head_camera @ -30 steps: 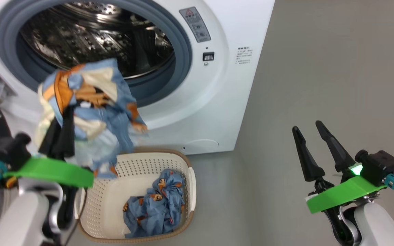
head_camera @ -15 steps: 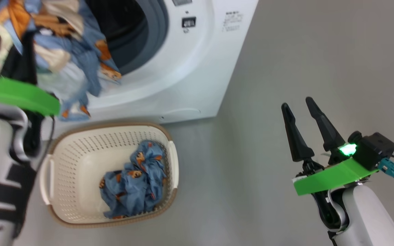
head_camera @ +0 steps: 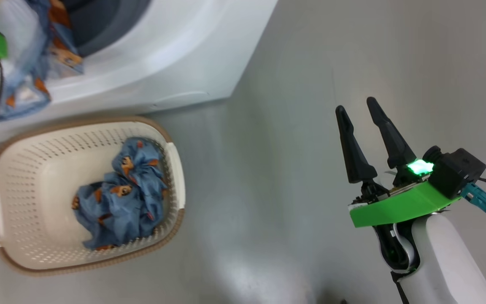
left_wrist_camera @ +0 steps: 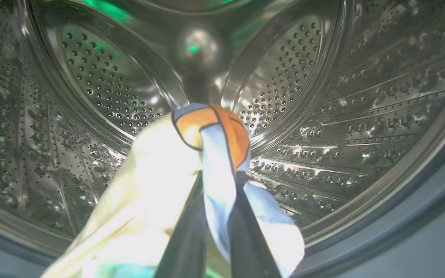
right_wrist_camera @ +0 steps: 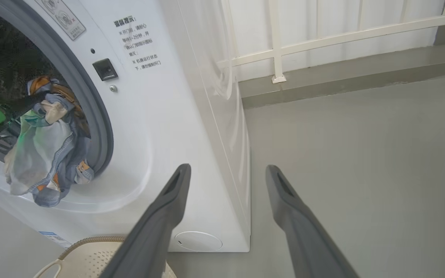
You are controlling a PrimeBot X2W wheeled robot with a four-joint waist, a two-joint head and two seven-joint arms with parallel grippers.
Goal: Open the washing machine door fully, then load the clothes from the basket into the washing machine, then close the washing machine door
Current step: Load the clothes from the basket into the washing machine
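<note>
The white washing machine (head_camera: 175,63) stands at the upper left with its mouth open. Its steel drum (left_wrist_camera: 323,116) spreads before my left gripper (left_wrist_camera: 220,173), which is shut on a bunch of clothes (left_wrist_camera: 207,131), blue, orange and cream. From the right wrist, that bunch (right_wrist_camera: 45,154) hangs at the grey seal, over the lower lip of the mouth. On the floor below, the cream basket (head_camera: 174,164) holds more blue printed clothes (head_camera: 116,198). My right gripper (head_camera: 355,104) hangs open and empty over the floor to the right, beside the machine's corner. The washing machine door is out of view.
Bare grey floor (head_camera: 289,190) runs between the basket and my right arm. A white railing (right_wrist_camera: 323,38) on a raised kerb runs behind the machine's right side. The machine's side panel (right_wrist_camera: 214,116) stands just left of my right fingers (right_wrist_camera: 168,204).
The head camera has swung, sliding the machine and basket up-left in view. My left gripper has carried the clothes from above the basket into the machine's mouth. The right gripper stays open.
</note>
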